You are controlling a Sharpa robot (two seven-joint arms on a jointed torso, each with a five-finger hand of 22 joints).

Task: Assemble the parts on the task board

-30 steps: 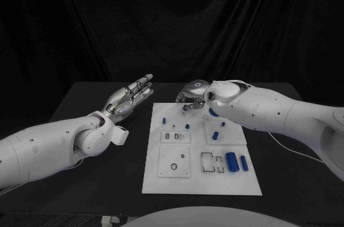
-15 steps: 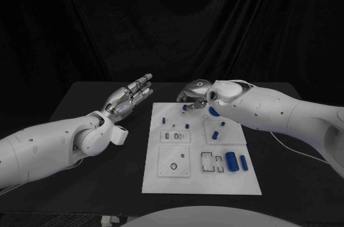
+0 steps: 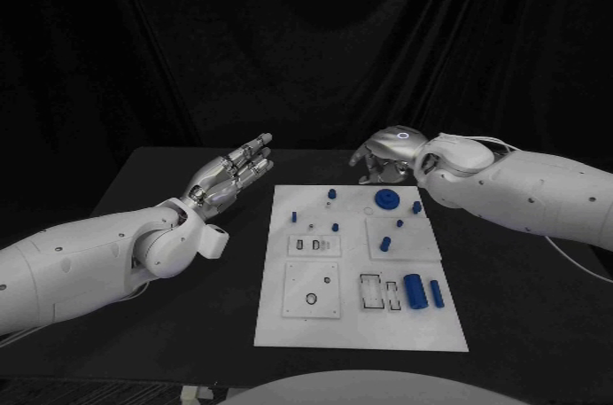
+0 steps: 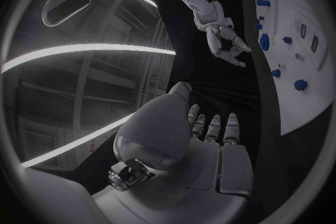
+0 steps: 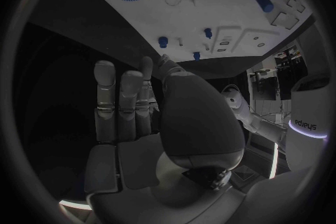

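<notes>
A: White task board [image 3: 360, 321] sits mid surface [image 3: 153, 201], long axis running away from the robot. Blue gear [image 3: 386, 199] near its far edge, right of centre. Small blue pegs [image 3: 332, 193] scattered across the far half. Two blue cylinders [image 3: 414, 287] lie side by side by the right edge, nearer half.

B: Robot hands?

A: Left robot hand [image 3: 233, 175] is off the board, just past its far left corner, fingers straight and apart, nothing in it. Left wrist view agrees: fingers [image 4: 213, 126] extended, empty. Right robot hand [image 3: 387, 154] is above the surface just beyond the board's far edge, near the gear, not touching any part.

B: Right one holding anything?

A: Right wrist view shows fingers [image 5: 105, 101] upright, spread, palm empty. Head view is poor there; fingers look slightly curled downward, can't tell more.
</notes>
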